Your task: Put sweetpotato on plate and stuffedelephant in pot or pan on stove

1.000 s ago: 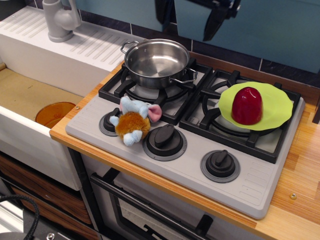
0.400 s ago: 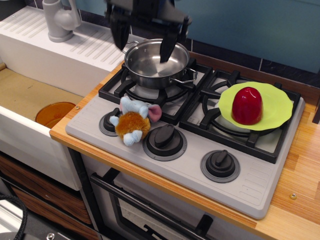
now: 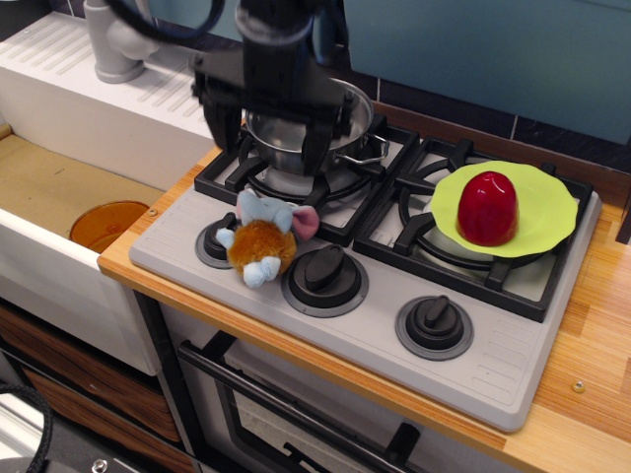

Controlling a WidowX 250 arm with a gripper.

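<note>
The dark-red sweetpotato (image 3: pixel 487 207) sits on the lime-green plate (image 3: pixel 548 210) on the back right burner of the stove (image 3: pixel 493 360). The stuffedelephant (image 3: pixel 262 237) lies on the stove's front left, over a knob. The steel pot (image 3: pixel 350 133) stands on the back left burner, partly hidden by my arm. My gripper (image 3: pixel 267 153) is open, with its black fingers (image 3: pixel 218 131) pointing down in front of the pot, above and just behind the stuffedelephant.
An orange bowl (image 3: pixel 106 224) lies in the sink at the left. A grey faucet (image 3: pixel 116 39) stands on the white drainboard at the back left. Black knobs (image 3: pixel 434 324) line the stove's front. The wooden counter runs along the right edge.
My gripper has come down and forward from above the pot toward the stuffedelephant. The plate, sweetpotato, pot and toy have not moved.
</note>
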